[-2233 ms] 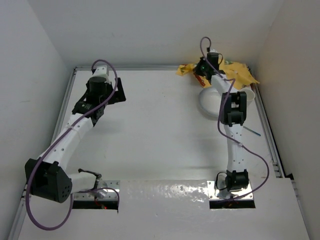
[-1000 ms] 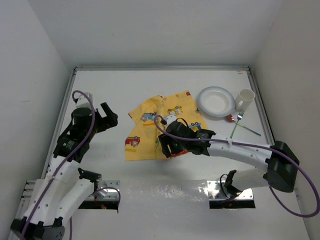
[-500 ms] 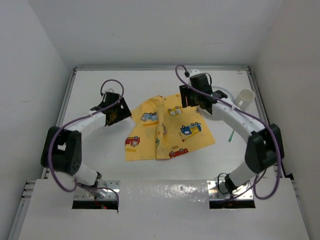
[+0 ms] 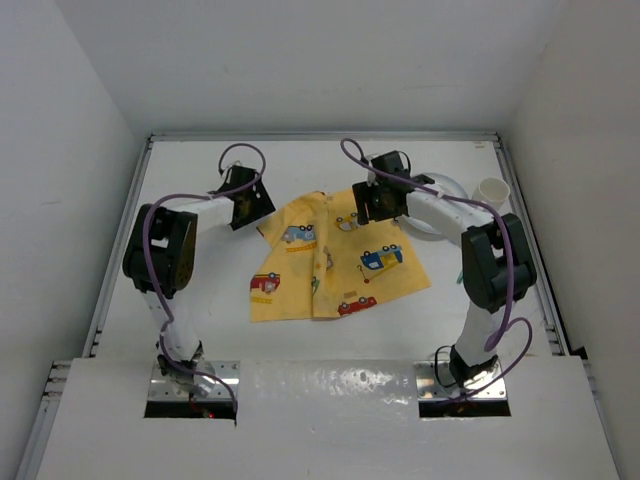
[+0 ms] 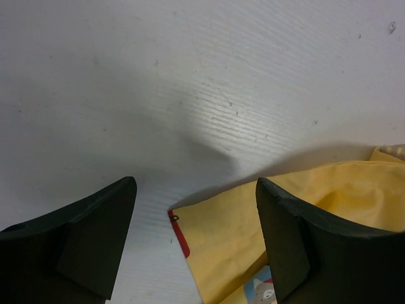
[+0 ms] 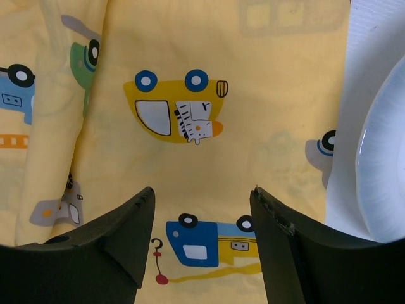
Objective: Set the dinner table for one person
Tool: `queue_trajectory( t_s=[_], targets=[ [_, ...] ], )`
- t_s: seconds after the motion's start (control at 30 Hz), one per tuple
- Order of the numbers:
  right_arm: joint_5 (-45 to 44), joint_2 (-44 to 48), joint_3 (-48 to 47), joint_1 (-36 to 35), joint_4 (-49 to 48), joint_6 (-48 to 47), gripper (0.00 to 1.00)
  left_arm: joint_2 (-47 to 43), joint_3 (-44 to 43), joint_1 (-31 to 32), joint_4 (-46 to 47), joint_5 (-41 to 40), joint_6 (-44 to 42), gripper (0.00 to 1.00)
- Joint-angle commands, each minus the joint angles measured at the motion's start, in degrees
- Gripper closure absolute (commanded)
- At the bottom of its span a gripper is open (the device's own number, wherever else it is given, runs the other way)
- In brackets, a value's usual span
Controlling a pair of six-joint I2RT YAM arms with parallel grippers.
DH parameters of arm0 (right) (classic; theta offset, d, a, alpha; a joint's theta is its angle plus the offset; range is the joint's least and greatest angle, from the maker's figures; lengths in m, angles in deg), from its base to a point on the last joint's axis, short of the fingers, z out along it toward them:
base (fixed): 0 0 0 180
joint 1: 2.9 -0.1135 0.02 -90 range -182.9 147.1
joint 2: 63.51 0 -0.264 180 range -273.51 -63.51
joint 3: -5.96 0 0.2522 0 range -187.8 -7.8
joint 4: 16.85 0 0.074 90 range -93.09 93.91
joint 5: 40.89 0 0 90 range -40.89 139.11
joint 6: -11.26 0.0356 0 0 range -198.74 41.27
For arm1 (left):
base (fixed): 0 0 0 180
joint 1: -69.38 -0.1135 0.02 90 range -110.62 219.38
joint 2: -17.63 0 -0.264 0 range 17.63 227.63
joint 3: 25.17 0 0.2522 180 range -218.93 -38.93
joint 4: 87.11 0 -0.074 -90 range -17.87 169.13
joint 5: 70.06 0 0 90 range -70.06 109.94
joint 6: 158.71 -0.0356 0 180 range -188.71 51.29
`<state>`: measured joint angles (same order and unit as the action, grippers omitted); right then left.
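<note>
The dinner table (image 4: 200,290) is a white top with grey rails. A yellow placemat (image 4: 340,265) printed with cartoon cars lies wrinkled in its middle. My left gripper (image 4: 250,205) hovers at the mat's far left corner. In the left wrist view it (image 5: 196,183) is open, with the red-tabbed corner of the placemat (image 5: 253,240) between its fingers, untouched. My right gripper (image 4: 378,200) is over the mat's far edge. In the right wrist view it (image 6: 202,190) is open above the placemat (image 6: 190,76), with nothing gripped.
A white plate (image 4: 451,184) sits at the back right, partly under the right arm, and its rim (image 6: 380,158) shows right of the right fingers. A white cup (image 4: 492,190) stands beside it. A green bit of cutlery (image 4: 459,274) peeks out by the right arm.
The left gripper has moved lower and to the right, up to the mat's far left corner, and its jaws have narrowed. The right gripper has shifted slightly left. The placemat has not moved.
</note>
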<state>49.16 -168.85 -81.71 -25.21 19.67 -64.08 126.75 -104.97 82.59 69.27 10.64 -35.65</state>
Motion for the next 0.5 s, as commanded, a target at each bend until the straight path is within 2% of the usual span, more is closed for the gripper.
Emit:
queue_trajectory(
  t_s=[0.0,0.47],
  targets=[
    [1.1,0.7,-0.3,-0.1,-0.4,0.3,0.38,2.8,-2.3,0.5,0.6,-1.2,-0.8,0.26],
    [1.4,3.7,6.2,-0.2,0.2,2.2,0.35,1.4,-1.7,5.8,-12.1,-7.7,-3.9,0.29]
  ],
)
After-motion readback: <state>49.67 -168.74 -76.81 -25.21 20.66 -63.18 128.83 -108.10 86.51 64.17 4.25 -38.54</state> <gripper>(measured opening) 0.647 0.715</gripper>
